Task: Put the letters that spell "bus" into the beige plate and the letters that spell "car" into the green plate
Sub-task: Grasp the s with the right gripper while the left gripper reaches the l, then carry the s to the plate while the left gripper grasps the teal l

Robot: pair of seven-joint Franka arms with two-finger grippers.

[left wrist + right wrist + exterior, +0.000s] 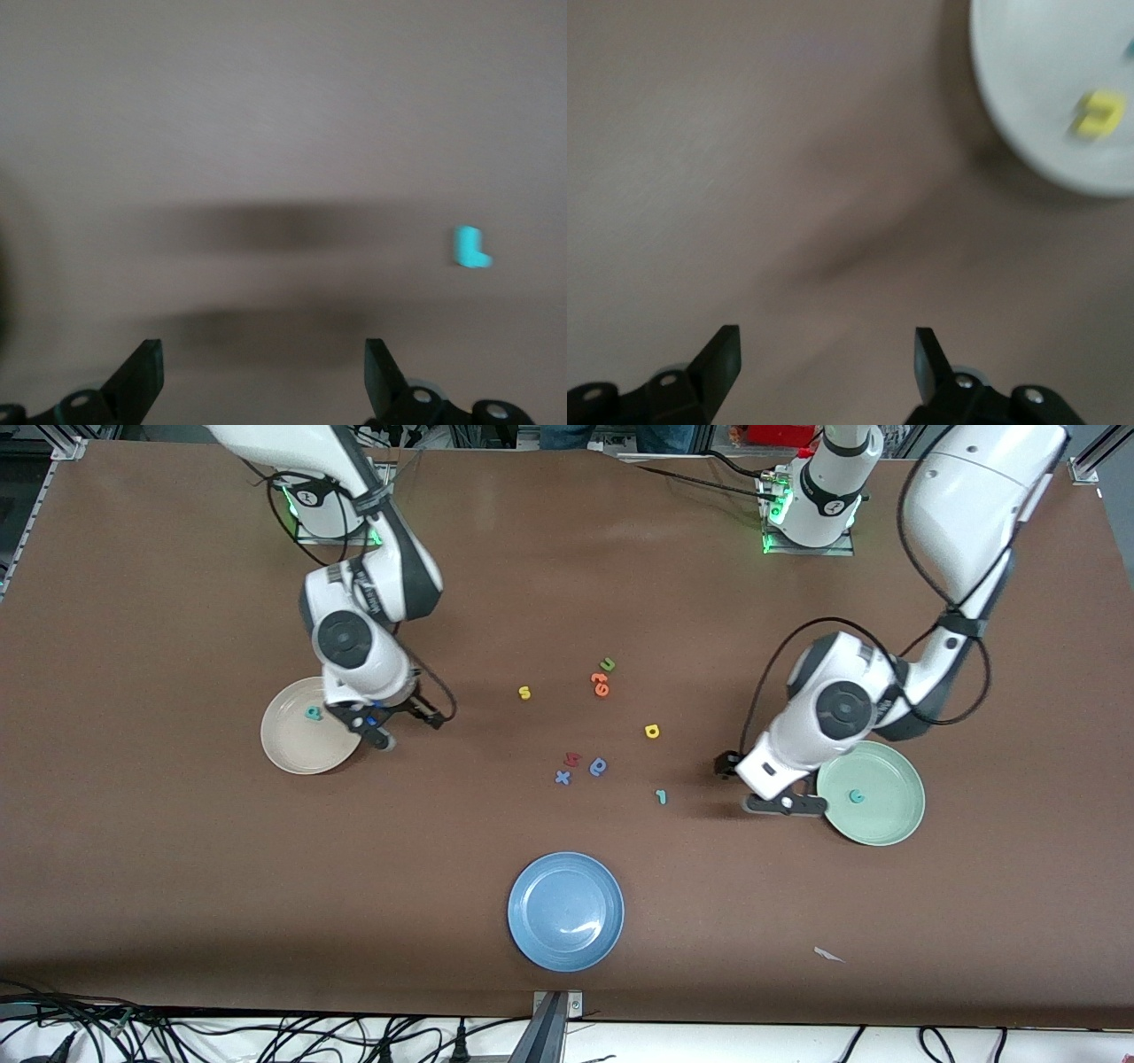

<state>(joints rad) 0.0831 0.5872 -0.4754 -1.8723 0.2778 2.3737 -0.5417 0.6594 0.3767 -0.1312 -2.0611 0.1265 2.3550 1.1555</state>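
I see the teal "b" [313, 712] lying in the round, shallow beige plate [288, 755], with a yellow letter [1099, 115] beside it there. The teal "c" [856, 796] sits in the pale green plate [895, 824]. Still on the matte brown table [177, 886] are the yellow "s" [524, 693], the yellow "a" [652, 732] and the teal "r" [661, 796]. My right gripper [824, 363] hangs wide and empty just beside the beige plate. My left gripper [263, 372] is also spread wide, empty, by the green plate.
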